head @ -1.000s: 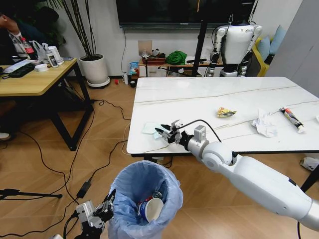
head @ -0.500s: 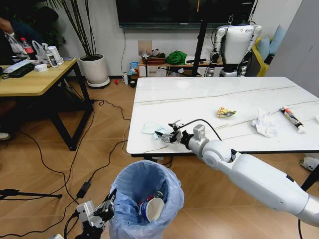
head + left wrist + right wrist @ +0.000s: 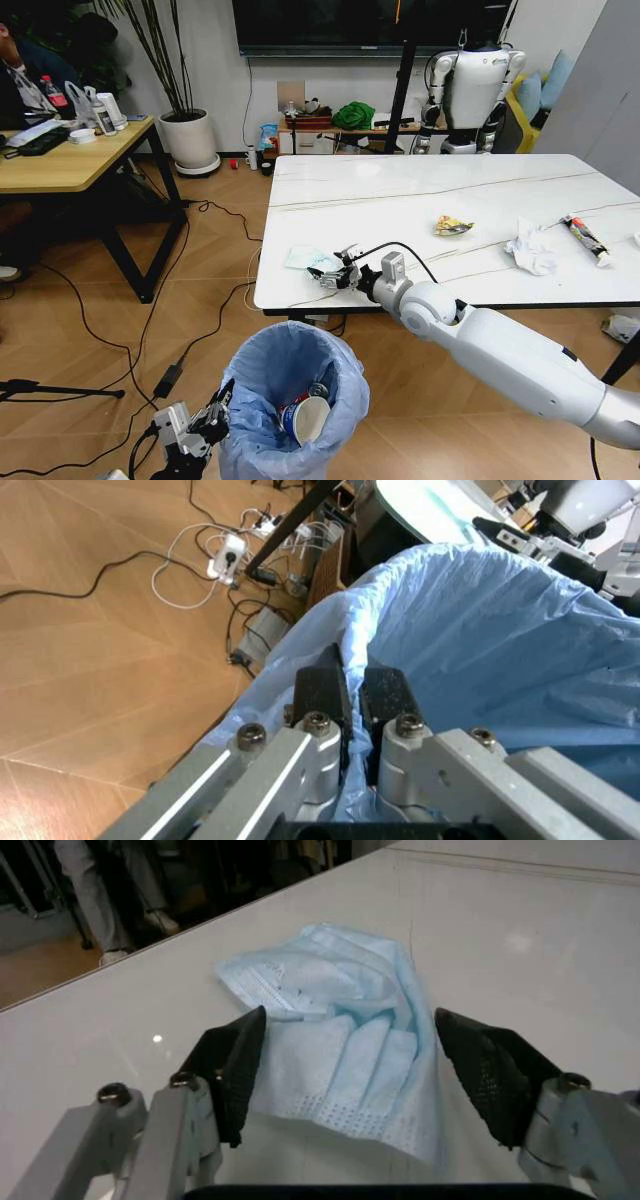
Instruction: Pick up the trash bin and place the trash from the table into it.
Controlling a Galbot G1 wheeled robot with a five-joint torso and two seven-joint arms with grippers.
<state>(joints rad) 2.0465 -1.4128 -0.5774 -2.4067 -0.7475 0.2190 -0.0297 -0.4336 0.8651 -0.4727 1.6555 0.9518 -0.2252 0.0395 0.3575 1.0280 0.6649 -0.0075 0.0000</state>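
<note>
Pale-blue and pleated, a crumpled face mask (image 3: 345,1065) lies flat on the veined marble-look table (image 3: 400,200), framed between the wide-spread black fingers (image 3: 235,1065) of the right gripper (image 3: 331,273) near the table's corner. Below and nearer the robot than that gripper, the left gripper (image 3: 348,697) pinches the crinkly light-blue plastic liner at the rim of the round trash bin (image 3: 290,400), which holds a blue paper cup (image 3: 303,418)
</note>
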